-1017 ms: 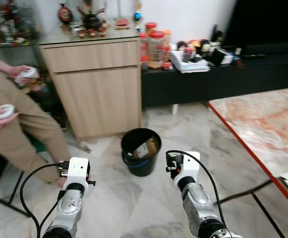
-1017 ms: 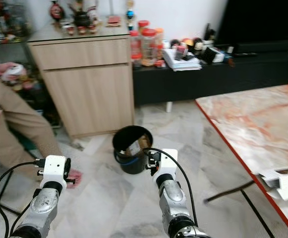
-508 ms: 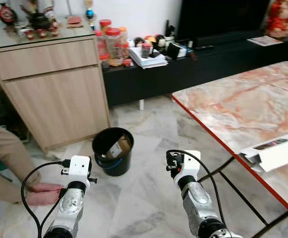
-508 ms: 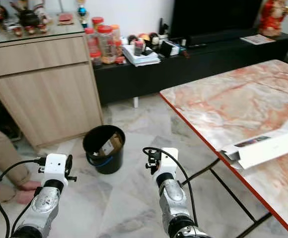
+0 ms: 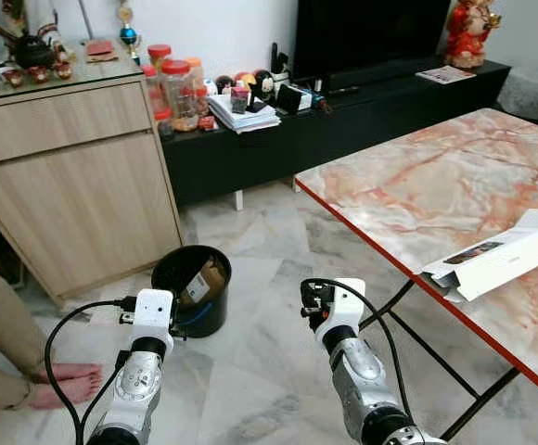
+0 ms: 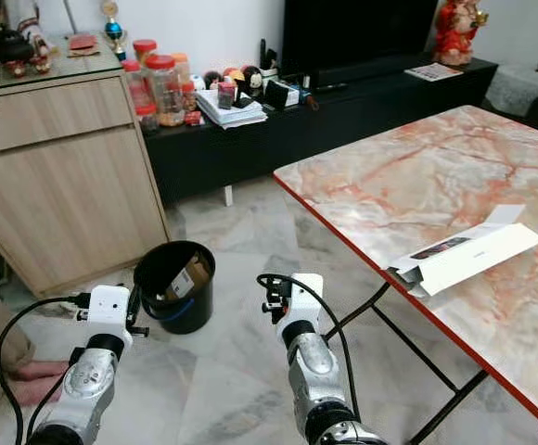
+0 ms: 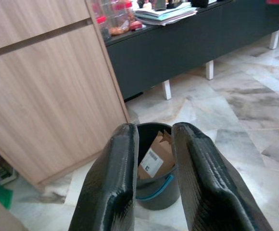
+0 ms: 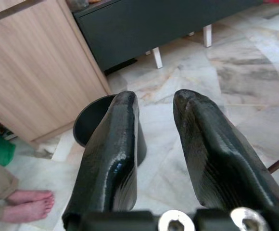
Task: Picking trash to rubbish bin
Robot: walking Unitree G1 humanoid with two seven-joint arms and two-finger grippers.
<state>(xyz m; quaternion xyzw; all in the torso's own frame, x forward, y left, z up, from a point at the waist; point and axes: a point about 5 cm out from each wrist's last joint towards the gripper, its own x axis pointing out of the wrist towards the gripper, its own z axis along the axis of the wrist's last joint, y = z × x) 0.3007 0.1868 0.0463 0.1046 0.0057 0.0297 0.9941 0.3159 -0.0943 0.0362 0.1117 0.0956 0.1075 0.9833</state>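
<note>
A black rubbish bin [image 5: 191, 289] stands on the marble floor in front of me, with pieces of cardboard [image 7: 154, 161] inside it. A long white flat box [image 5: 496, 262], open at one end, lies on the marble table at my right. Both arms are held low before me. My left gripper [image 7: 151, 139] is open and empty, looking toward the bin from a short way off. My right gripper [image 8: 154, 103] is open and empty too, with the bin [image 8: 89, 122] beyond its fingers.
The red-edged marble table [image 5: 417, 185] fills the right, its black legs [image 5: 417, 329] reaching the floor. A wooden cabinet [image 5: 74, 176] and a low black console [image 5: 343, 120] line the far wall. A person's bare feet [image 5: 60, 382] rest on the floor at left.
The camera has turned to the right: the table and the white box have come into view, and the bin and the person have slid left. Both arms have turned with the camera.
</note>
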